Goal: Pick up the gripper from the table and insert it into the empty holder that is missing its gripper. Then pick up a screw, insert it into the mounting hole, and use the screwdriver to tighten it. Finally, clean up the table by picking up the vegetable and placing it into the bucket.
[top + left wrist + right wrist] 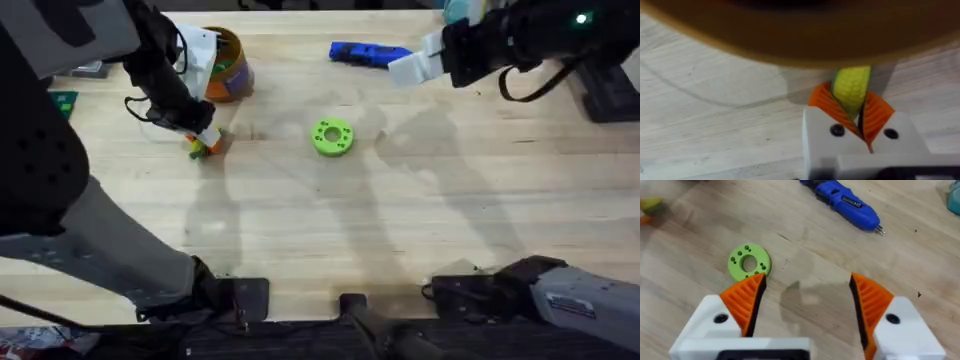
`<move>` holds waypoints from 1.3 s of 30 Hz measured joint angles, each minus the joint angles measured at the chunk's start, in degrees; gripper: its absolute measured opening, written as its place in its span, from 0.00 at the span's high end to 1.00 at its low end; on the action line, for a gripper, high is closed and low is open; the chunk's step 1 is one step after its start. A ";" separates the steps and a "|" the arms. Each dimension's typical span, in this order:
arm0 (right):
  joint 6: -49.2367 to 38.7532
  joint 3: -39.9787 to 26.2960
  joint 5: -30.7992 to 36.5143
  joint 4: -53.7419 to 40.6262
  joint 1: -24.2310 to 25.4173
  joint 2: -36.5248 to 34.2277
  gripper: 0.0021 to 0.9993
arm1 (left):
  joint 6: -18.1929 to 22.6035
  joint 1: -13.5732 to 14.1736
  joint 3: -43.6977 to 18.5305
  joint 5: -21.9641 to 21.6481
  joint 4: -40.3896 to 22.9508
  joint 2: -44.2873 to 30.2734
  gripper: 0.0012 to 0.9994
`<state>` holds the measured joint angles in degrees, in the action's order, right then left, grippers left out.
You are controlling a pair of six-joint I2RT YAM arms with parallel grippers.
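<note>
I see the left gripper [856,107] clamped on the vegetable [852,87], low at the table [300,220] just beside the bucket [228,66]. Green ring [333,137] mid-table. Screwdriver [368,53] lies far side. Right gripper [807,297] spread wide, empty, above it.

bucket [790,30] blurred, vegetable [852,89] half hidden

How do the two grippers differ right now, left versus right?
The left gripper is shut on the vegetable, close beside the bucket; the right gripper is open and holds nothing. The left is down at the table near the bucket, the right hangs above the green ring and screwdriver. Both have white fingers with orange ribbed pads.
</note>
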<state>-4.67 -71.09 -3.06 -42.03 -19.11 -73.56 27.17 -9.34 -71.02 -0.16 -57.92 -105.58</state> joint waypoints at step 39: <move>0.00 0.00 -0.01 0.04 0.00 -0.01 0.00 | -10.77 0.09 -18.24 11.72 12.20 0.37 0.97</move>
<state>-4.67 -71.09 -3.07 -42.00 -19.11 -73.56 16.40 -9.26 -89.25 11.56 -45.72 -105.21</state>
